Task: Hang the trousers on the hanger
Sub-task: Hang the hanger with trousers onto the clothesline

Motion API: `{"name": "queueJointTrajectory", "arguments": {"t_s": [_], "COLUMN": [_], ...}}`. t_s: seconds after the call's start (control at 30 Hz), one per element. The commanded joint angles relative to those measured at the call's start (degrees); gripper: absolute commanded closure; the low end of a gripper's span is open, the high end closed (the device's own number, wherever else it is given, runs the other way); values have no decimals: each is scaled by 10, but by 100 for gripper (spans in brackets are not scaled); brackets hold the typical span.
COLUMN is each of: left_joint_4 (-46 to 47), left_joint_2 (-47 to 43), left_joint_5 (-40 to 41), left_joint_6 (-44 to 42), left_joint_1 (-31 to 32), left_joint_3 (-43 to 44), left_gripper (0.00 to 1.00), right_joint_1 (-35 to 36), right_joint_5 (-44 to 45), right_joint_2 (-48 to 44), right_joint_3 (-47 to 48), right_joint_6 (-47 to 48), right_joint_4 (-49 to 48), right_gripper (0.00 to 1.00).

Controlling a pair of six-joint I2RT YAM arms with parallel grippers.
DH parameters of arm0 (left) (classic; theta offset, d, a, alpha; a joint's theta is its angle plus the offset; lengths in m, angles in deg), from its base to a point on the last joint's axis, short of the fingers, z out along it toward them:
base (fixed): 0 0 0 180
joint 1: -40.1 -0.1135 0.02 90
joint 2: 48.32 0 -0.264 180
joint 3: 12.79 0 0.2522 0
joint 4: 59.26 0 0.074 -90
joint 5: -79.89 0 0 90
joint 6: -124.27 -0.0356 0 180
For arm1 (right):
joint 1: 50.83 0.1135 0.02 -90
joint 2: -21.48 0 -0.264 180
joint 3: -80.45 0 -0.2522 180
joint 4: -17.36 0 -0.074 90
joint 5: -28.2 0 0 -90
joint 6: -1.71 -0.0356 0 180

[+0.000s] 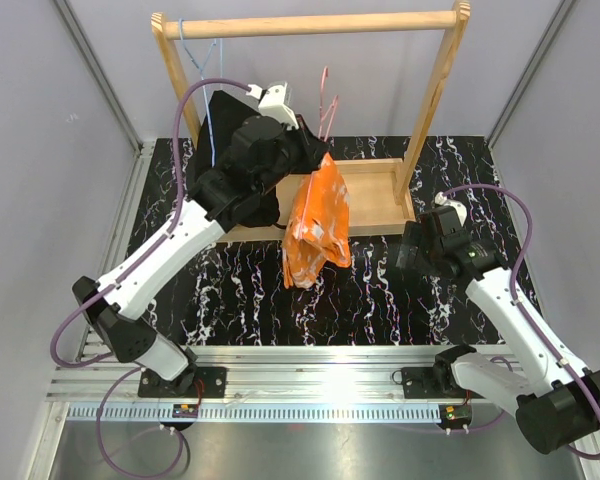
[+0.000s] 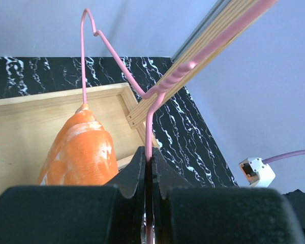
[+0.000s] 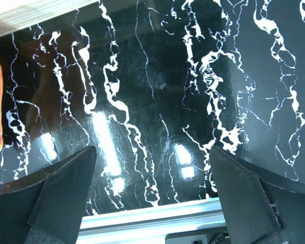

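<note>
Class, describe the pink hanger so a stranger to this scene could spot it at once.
Start at the wooden rack at the back. Just before it, the left gripper is shut on a thin wire hanger carrying the orange trousers. It is pink; the other wire hanger, on the rack's left end, is light blue.

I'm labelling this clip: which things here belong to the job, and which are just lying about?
In the job: trousers; hanger; left gripper, shut on the hanger.
Lying about: blue hanger; black garment; wooden rack; right gripper, open and idle.
</note>
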Motion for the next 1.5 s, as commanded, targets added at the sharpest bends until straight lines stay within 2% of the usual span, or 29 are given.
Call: {"name": "queueJointTrajectory", "arguments": {"t_s": [0.0, 0.43, 0.7, 1.03, 1.47], "left_joint_4": [105, 92, 66, 69, 91], "left_joint_2": [-6, 28, 77, 89, 10], "left_joint_5": [-44, -45, -58, -107, -112], "left_joint_6": [10, 14, 41, 88, 108], "left_joint_1": [-7, -43, -114, -217, -264], "left_joint_3": [69, 194, 280, 272, 97], "left_gripper": [100, 100, 100, 100, 100], "right_joint_1": [-3, -2, -2, -2, -2], "right_joint_5": [-11, -24, -31, -36, -38], "right_joint_2": [-11, -20, -33, -41, -39], "right_joint_3": [8, -2, -5, -6, -6], "right_joint_6": [13, 14, 14, 17, 13], "right_joint_4": [-23, -32, -34, -35, -35], "right_gripper": [0, 0, 0, 0, 0]}}
